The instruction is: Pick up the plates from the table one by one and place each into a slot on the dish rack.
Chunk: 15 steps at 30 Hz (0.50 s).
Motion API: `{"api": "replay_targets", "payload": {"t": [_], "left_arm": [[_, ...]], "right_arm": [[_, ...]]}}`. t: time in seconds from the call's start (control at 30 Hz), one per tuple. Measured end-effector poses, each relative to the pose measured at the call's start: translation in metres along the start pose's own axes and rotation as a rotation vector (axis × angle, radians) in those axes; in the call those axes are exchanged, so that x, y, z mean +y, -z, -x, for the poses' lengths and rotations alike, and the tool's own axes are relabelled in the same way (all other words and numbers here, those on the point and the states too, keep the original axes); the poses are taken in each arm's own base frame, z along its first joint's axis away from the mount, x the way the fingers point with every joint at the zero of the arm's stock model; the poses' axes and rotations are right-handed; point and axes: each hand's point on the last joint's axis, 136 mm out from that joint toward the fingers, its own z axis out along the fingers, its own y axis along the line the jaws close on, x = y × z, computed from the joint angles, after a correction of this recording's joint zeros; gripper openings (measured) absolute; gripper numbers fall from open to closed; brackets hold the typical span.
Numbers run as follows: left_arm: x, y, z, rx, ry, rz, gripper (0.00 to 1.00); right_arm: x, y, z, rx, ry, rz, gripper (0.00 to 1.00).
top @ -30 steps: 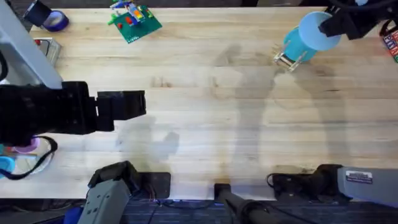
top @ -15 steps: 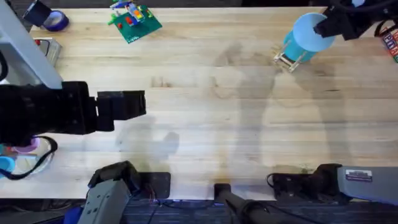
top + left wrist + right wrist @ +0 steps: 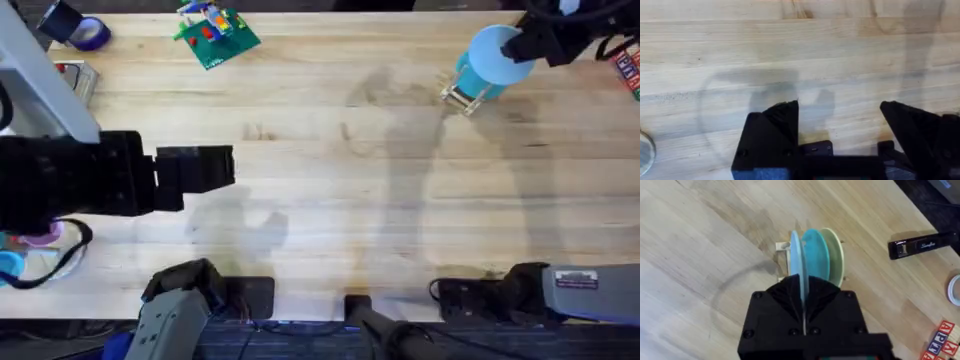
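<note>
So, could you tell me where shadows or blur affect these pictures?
Overhead: the left arm looms large, dark and blurred, and soft arm shadows cross the table. Left wrist: the open left gripper casts a shadow on the wood. Right wrist: a curved shadow lies beside the dish rack.

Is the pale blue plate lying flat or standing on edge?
On edge: the pale blue plate stands upright at the dish rack, pinched by the right gripper.

Soft shadows are cast across the pale wooden planks under even overhead light; a dark floor (image 3: 935, 202) is seen beyond the far edge.
</note>
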Motion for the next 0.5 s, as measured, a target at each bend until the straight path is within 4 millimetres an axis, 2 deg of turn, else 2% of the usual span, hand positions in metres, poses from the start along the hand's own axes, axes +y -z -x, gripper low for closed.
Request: {"api": "replay_targets", "payload": {"t": [0.5], "left_arm": [[0.000, 0.000, 0.000, 0.000, 0.000, 0.000, 0.993]], "right_arm": [[-0.007, -0.017, -0.004, 0.007, -0.005, 0.002, 0.029]]}}
